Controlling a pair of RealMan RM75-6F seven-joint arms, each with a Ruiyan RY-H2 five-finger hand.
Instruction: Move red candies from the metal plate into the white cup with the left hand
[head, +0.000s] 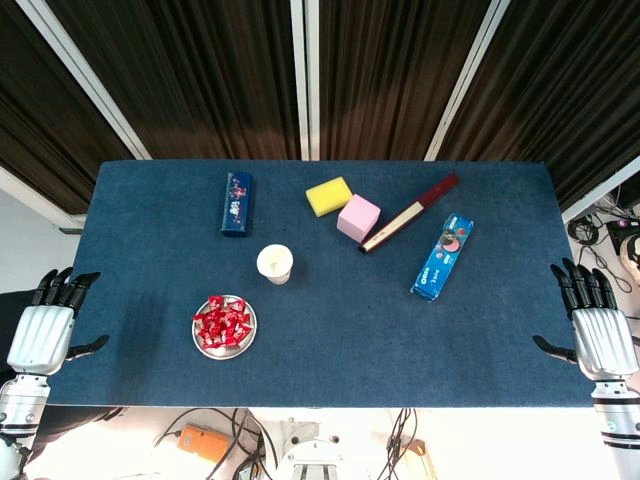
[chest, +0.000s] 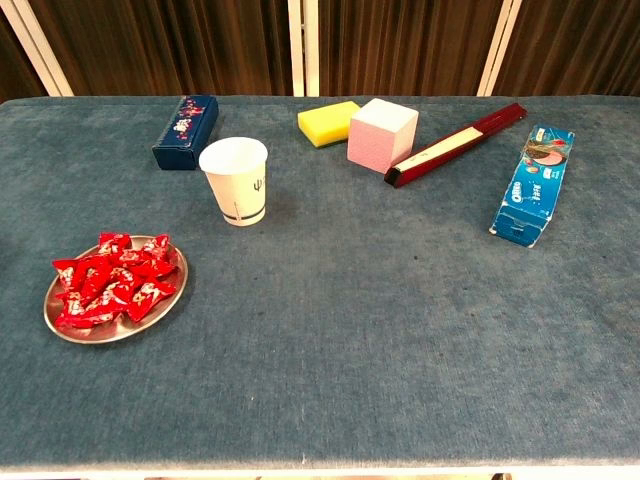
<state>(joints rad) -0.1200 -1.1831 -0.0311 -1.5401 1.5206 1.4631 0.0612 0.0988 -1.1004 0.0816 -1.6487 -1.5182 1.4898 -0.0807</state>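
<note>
Both pictures are bright and sharp, with soft even light, tiny shadows, and no glare on the table (chest: 400, 330).

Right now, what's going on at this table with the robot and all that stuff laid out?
Nothing is being handled yet. The left hand and right hand rest open at the table's side edges, holding nothing. The red candies are piled on the metal plate, and the white cup stands upright just beyond it, apart from it. Farther back lie a dark blue box, a yellow sponge, a pink cube, a long red box and a blue cookie box.
</note>
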